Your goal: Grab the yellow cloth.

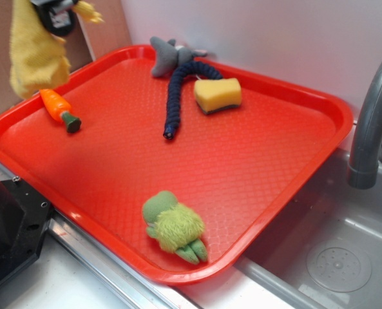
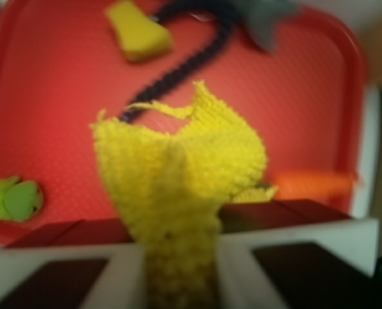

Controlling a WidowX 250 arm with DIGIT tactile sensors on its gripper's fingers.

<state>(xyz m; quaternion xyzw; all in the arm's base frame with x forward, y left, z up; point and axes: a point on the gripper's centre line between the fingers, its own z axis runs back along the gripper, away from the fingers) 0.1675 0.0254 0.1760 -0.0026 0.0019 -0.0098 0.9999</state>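
One yellow cloth (image 1: 37,55) is seen hanging clear of the red tray (image 1: 255,187), above its far left corner, gathered at the top in the gripper (image 1: 57,14). In the wrist view the cloth (image 2: 178,180) runs down between the two fingers (image 2: 116,280), which are pressed against it on both sides; the grasp is judged complete, though that view is blurred and the depth of the bite cannot be told.

Left on the tray:
- toy carrot (image 1: 59,109), near the left edge, just under the cloth's lower hem
- yellow sponge (image 1: 218,95), toward the far edge
- dark braided rope (image 1: 179,96) with a grey plush (image 1: 168,56) at the far edge
- green plush toy (image 1: 174,226), by the near edge

Risks noted: only a bunched end appears to be pinched, so the terry could slip out under its own weight if the arm is swung quickly. The hem could also catch the carrot and drag it if the cloth is carried low across the tray.
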